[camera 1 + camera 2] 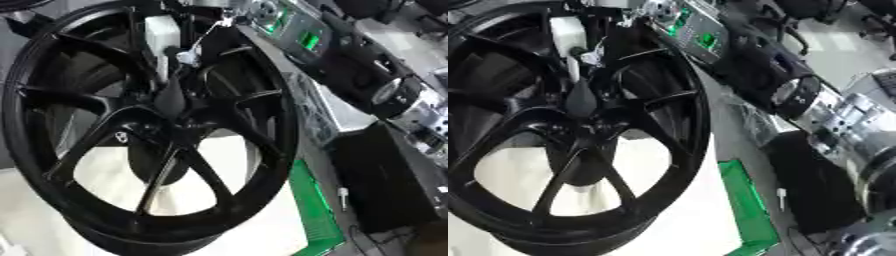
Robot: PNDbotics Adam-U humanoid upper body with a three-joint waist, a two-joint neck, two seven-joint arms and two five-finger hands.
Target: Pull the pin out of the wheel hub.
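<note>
White surface (254, 220), wheel hub (175, 125), pin perhaps hidden

No readable text anywhere. The black wheel (149, 135) carries a small pale mark on one spoke, too blurred to read, and the green-lit panel (308, 40) shows no legible characters.

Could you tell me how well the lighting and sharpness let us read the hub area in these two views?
Left eye view: wheel reads near-black on a bright white table, hub detail lost, edges soft. Right eye view: same blur; glare on the right arm silver joints.
</note>
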